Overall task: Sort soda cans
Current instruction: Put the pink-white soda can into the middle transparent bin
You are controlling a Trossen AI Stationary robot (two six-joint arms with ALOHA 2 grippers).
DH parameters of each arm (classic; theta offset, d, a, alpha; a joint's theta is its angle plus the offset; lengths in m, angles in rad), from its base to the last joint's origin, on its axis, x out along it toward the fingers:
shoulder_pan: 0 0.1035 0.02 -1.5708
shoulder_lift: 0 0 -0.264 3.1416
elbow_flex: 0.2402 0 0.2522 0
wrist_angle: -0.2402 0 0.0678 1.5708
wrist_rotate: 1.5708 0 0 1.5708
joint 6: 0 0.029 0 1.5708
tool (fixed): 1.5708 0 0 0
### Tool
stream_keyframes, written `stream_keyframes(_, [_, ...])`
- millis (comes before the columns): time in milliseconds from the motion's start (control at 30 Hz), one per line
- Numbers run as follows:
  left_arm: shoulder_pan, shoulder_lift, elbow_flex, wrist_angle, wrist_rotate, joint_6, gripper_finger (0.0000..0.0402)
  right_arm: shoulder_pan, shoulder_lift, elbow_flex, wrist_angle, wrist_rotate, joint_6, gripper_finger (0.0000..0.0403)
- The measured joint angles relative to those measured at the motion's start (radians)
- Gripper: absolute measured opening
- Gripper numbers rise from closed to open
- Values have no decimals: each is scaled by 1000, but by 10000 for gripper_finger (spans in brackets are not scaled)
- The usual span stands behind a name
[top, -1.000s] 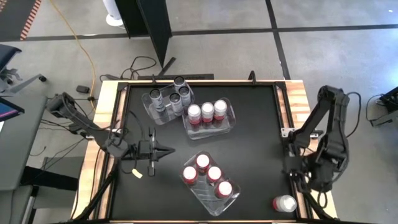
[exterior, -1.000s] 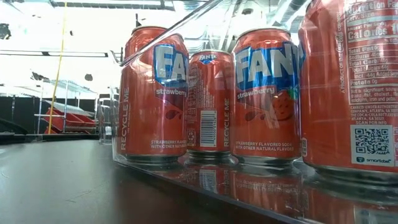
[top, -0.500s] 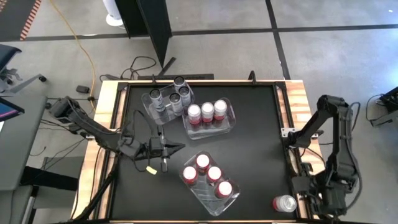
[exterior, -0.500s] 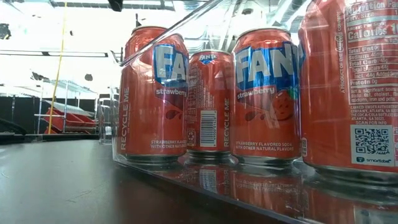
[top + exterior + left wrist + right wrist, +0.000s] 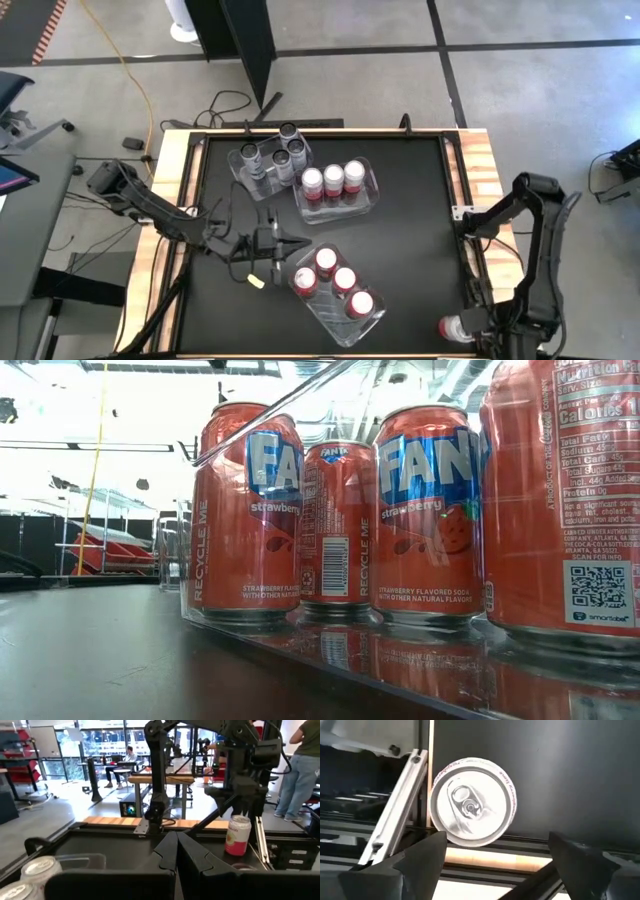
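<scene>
One red-and-white soda can [image 5: 472,807] stands upright alone at the table's near right corner [image 5: 450,327]. My right gripper [image 5: 495,855] hangs open above it, pointing down, with one finger on either side of the can's top and clear of it. My left gripper [image 5: 296,243] is shut and empty. It points level toward the table's right, just left of the near bin [image 5: 372,322], which holds four red cans [image 5: 345,279]. Two bins at the far side hold dark grey cans [image 5: 270,158] and red cans [image 5: 333,180].
The lone can stands beside the table's metal side rail [image 5: 400,805] and the wooden border [image 5: 478,160]. In the low view the red cans [image 5: 425,515] in their clear bin fill the picture. People [image 5: 302,765] stand in the room beyond the table.
My left gripper has travelled level toward the table's right, coming close to the near bin. My right gripper has swung toward the near edge and sunk until it hangs over the lone can. No can has moved.
</scene>
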Motion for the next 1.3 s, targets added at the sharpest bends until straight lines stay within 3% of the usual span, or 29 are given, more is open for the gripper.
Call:
stream_keyframes(267, [-3,10,20,-13,25,-3,0,-34,48,3,97,-13,-80,371])
stream_keyframes(767, [-6,10,20,-52,24,-22,0,-94,37,-4,-55,-6,-151,371])
stream_keyframes(1300, [-6,10,20,-70,24,-5,0,-146,12,-11,10,23,-155,371])
